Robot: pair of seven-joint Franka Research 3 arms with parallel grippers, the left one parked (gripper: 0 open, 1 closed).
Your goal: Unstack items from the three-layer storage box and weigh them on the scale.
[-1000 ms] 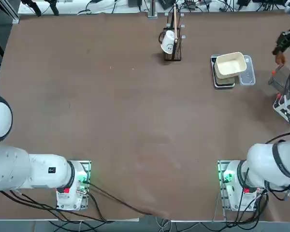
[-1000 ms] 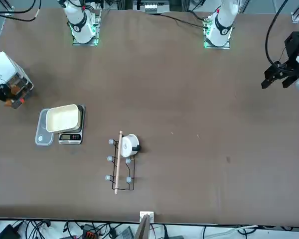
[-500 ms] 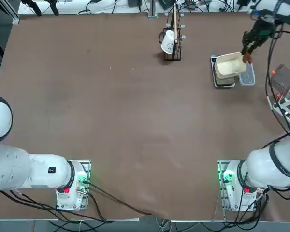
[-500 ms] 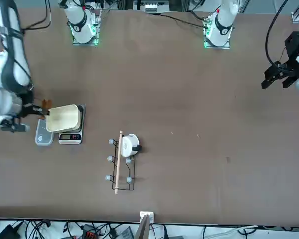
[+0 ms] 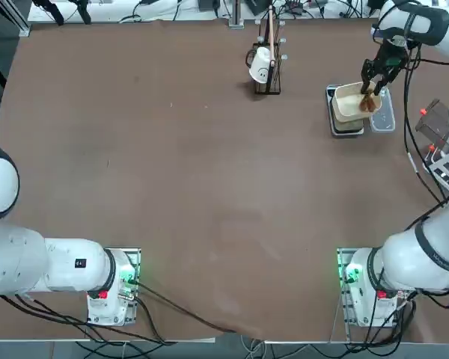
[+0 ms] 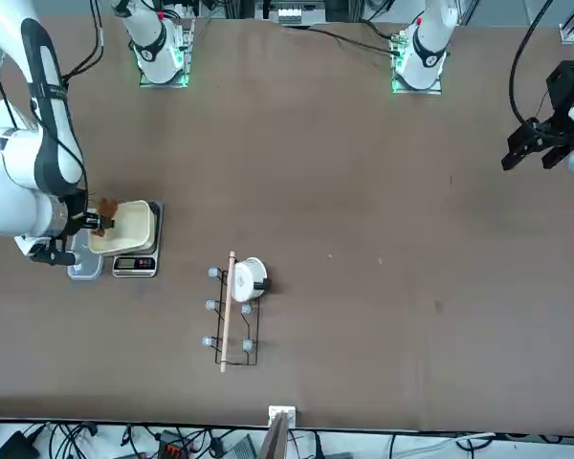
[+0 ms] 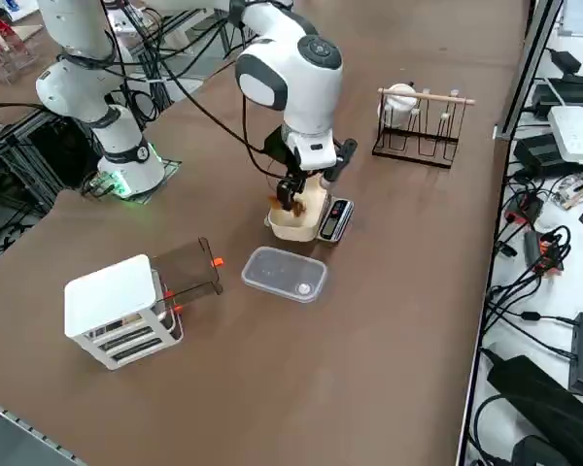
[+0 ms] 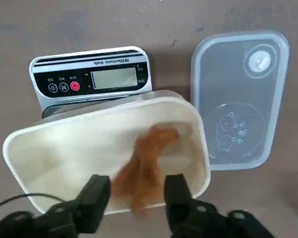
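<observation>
The right gripper point(image 8: 136, 198) hangs parted over the cream tray point(image 8: 54, 148), orange-brown item point(image 8: 144, 168) between its fingers (grip unclear); scale point(image 8: 92, 79) lettering unreadable.

The scale point(image 8: 92, 79) carries a line of small print above its blank display — too fine to read. One round button beside the display seems to bear an "M".

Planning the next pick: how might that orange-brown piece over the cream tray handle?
The orange-brown piece looks irregular and elongated, so it probably won't roll. Small beside the cream tray, likely light. Between the right gripper fingers it looks soft, perhaps crushable.
</observation>
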